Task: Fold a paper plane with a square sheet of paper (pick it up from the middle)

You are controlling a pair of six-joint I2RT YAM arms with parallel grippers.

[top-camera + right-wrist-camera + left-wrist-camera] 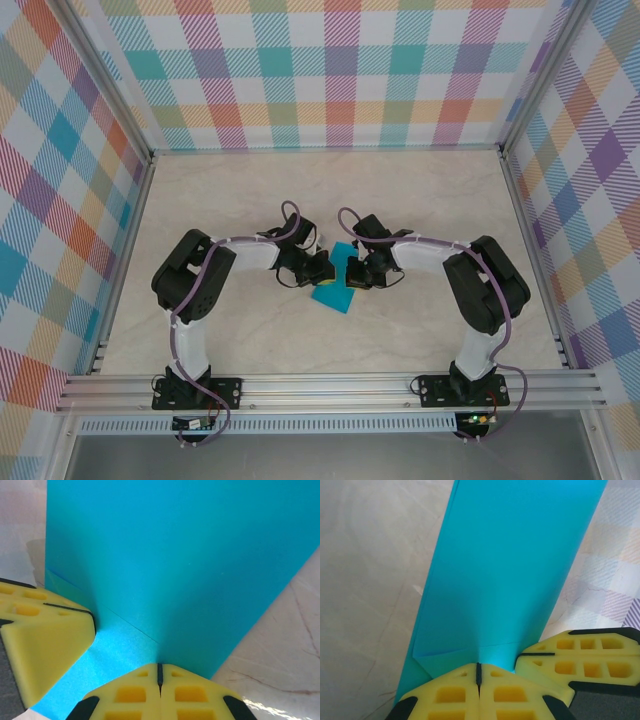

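The square sheet of paper [333, 293] is teal-blue and creased, and sits between the two grippers at the middle of the table. My left gripper [320, 268] is shut, its yellow fingertips [479, 672] pinching the paper [505, 570] where a fold line meets them. My right gripper [353, 272] is shut too, tips [160, 672] on the same sheet [190, 555], which extends beyond them. Each wrist view shows the other gripper's yellow fingers [580, 652] [40, 635] close alongside. No paper plane shape shows, just a folded sheet.
The marble-look table [430, 190] is bare around the paper. Checkered walls [320, 70] on three sides and aluminium frame rails [330, 385] enclose it. Both arms bend inward from their bases at the near edge.
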